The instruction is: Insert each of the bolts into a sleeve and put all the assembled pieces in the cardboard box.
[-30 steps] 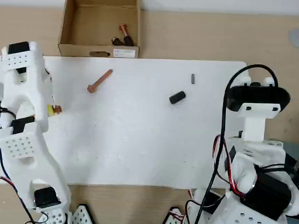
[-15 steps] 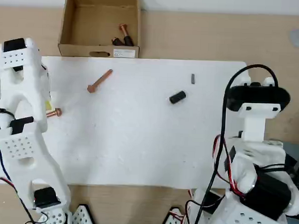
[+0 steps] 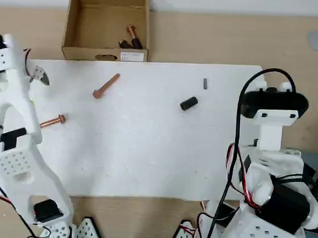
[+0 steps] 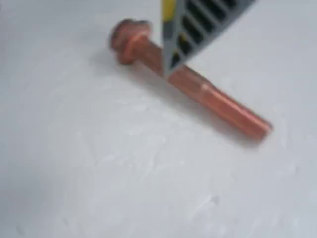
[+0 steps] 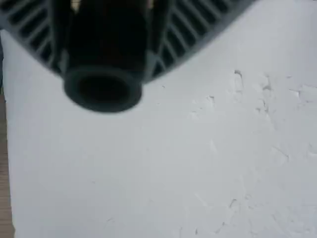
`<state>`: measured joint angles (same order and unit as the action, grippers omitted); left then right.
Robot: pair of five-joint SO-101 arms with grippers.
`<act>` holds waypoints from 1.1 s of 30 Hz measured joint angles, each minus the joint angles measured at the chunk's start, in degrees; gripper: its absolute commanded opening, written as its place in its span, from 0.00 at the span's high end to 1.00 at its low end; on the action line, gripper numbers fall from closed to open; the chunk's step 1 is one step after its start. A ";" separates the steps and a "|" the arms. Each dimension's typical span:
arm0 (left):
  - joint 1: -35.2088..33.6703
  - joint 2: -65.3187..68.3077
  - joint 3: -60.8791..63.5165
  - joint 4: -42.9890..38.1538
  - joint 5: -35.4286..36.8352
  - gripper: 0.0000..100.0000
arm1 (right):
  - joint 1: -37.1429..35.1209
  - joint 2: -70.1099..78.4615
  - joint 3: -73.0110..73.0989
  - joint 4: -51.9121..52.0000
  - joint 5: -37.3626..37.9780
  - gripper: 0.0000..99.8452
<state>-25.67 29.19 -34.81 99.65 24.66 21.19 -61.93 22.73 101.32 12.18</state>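
The left gripper [image 3: 39, 76] hangs with jaws apart and empty at the left edge of the white board [image 3: 146, 160]. One bolt [image 4: 188, 82] lies loose on the board just beside that edge, and a second bolt [image 3: 106, 86] lies nearer the cardboard box [image 3: 68, 25]. The right gripper [image 5: 106, 49] clamps a black sleeve [image 5: 104, 87] near the right edge. The round bolt could roll off the edge if a fingertip nudges it, and if pinched off-centre it would likely tilt and miss the sleeve's bore.

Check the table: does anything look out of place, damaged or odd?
Nothing looks damaged or spilled. One small grey piece lies on the white mat near the loose sleeve. It looks unlike the copper bolts and unlike a sleeve, so it seems stray.
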 measured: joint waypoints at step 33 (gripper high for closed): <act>5.36 -0.62 8.18 0.00 -93.98 0.81 | 0.00 0.00 0.09 0.00 0.00 0.99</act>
<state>-20.31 28.57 -26.64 99.65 -69.32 21.19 -61.93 22.81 101.32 12.18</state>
